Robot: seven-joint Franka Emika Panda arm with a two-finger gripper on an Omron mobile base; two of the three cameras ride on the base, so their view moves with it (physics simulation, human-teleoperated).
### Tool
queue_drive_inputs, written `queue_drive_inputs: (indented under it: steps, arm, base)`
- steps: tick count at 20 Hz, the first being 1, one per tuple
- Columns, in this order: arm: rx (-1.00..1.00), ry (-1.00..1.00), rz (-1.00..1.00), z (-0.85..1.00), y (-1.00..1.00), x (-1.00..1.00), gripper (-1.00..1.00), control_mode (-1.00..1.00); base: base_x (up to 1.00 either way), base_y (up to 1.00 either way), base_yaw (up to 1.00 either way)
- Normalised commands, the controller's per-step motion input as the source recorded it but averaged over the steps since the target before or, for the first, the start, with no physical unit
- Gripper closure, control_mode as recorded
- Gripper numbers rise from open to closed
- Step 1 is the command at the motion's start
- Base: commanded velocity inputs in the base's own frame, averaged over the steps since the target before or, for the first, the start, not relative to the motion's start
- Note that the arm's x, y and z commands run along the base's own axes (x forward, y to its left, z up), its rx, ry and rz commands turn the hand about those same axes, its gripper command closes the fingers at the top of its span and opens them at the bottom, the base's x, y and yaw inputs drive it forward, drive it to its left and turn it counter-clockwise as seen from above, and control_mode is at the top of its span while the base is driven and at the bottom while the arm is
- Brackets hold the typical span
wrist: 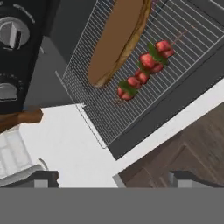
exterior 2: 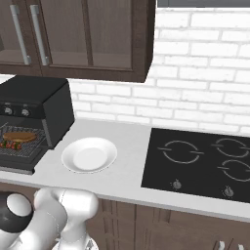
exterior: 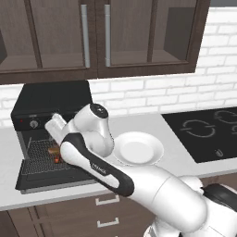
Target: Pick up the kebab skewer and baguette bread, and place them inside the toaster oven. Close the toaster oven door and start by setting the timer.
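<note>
Hand view: the wire rack [wrist: 144,78] of the toaster oven [wrist: 19,52] is seen from above, pulled out over the open toaster oven door [wrist: 175,105]; the baguette bread [wrist: 116,41] is laid on the rack, and the kebab skewer [wrist: 144,70] is laid just beside it, nearly parallel to it, both resting on the wires; two knobs [wrist: 13,34] are seen on the black front panel at the left edge; the white counter [wrist: 65,144] is seen under the rack corner. The two dark fingertips [wrist: 41,178] are seen at the bottom, set wide apart, with nothing between them; the gripper [wrist: 111,179] is held above the counter edge, away from the food.

Left base view: the oven [exterior: 51,99] is placed at the left end of the counter [exterior: 171,152], under the dark wall cabinets [exterior: 102,37]; its door [exterior: 51,180] is dropped down flat; the arm [exterior: 97,157] is stretched toward it and hides part of the rack; a white plate [exterior: 137,148] is set just right of the oven, and a black cooktop [exterior: 208,132] is set well apart at the right.

Right base view: the bread [exterior 2: 19,136] and the skewer [exterior 2: 12,144] are seen on the rack inside the open oven [exterior 2: 36,105]; the plate [exterior 2: 89,155] is between the oven and the cooktop [exterior 2: 200,163].
</note>
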Motion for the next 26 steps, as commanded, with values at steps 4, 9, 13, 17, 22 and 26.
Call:
queue_drive_inputs:
  steps: [4,9,13,17,22,26]
  arm:
    - [-0.32,-0.17,0.32,-0.32,0.6,-0.41,-1.0,-1.0]
    - [-0.27,-0.07,0.03,0.0,0.07,-0.1,-1.0,-1.0]
    - [-0.31,-0.16,0.02,-0.08,-0.02,-0.24,-1.0,-1.0]
    - [-0.33,-0.2,0.08,-0.21,-0.14,-0.29,-1.0,-1.0]
    - [-0.26,-0.12,0.17,-0.17,-0.25,-0.13,-1.0,-1.0]
    - [-0.17,-0.03,0.26,-0.07,-0.17,0.0,-1.0,-1.0]
  base:
    - [0.0,0.0,0.0]
    - [0.0,0.0,0.0]
    - [0.0,0.0,0.0]
    - [0.0,0.0,0.0]
    - [0.0,0.0,0.0]
    - [0.0,0.0,0.0]
